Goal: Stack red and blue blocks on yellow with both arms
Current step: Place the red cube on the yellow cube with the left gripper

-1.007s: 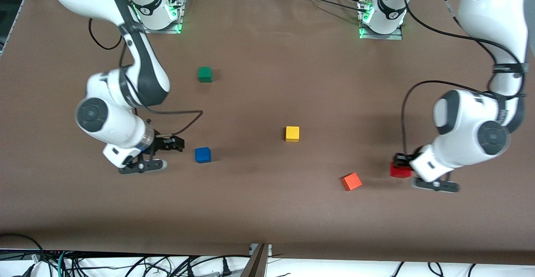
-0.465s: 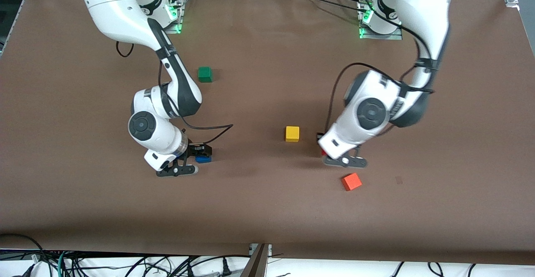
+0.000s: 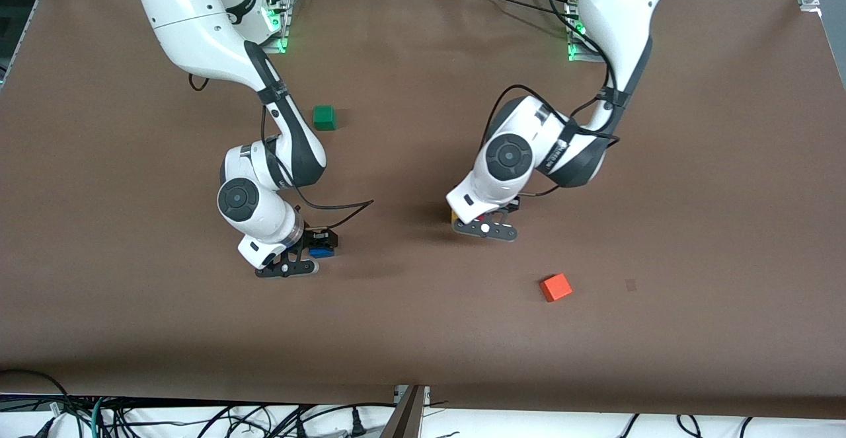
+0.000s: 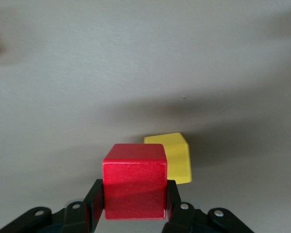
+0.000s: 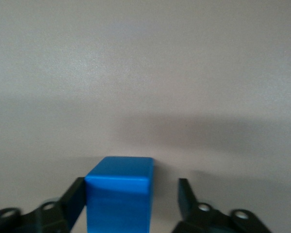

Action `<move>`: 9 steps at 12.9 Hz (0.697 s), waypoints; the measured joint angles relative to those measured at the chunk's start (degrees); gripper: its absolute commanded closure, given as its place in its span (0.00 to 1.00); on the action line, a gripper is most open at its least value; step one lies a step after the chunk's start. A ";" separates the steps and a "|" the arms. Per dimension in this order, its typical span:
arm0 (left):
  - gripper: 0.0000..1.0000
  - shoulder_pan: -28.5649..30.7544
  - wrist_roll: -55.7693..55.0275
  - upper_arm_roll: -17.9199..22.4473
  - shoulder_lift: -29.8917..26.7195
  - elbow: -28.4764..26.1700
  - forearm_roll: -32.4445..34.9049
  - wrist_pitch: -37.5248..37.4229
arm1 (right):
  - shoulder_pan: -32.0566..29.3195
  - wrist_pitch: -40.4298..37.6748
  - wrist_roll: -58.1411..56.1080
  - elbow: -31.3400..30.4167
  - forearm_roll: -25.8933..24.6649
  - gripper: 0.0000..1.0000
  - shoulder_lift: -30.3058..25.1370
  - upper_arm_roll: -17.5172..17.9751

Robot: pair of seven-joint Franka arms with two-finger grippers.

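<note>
The left arm's black two-finger gripper (image 4: 135,206) is clamping the small matte deep-red cube (image 4: 135,180) in the air just over the small matte bright-yellow cube (image 4: 174,156). Toward the right arm's end from that yellow cube, the right gripper (image 5: 131,201) is straddling the matte bright-blue cube (image 5: 119,194), fingers apart.
</note>
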 measured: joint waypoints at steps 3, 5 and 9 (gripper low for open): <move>0.94 -1.42 -1.53 0.07 0.46 0.00 0.00 0.25 | 0.02 0.02 0.05 -0.07 0.02 0.59 -0.01 0.00; 0.94 -1.87 -1.62 0.10 0.75 0.00 0.00 0.27 | 0.02 0.00 0.06 -0.02 0.02 0.60 -0.12 -0.07; 0.92 -2.52 -1.71 0.25 1.20 -0.02 0.00 2.33 | -0.22 -7.93 0.05 3.88 0.02 0.60 -1.95 -1.03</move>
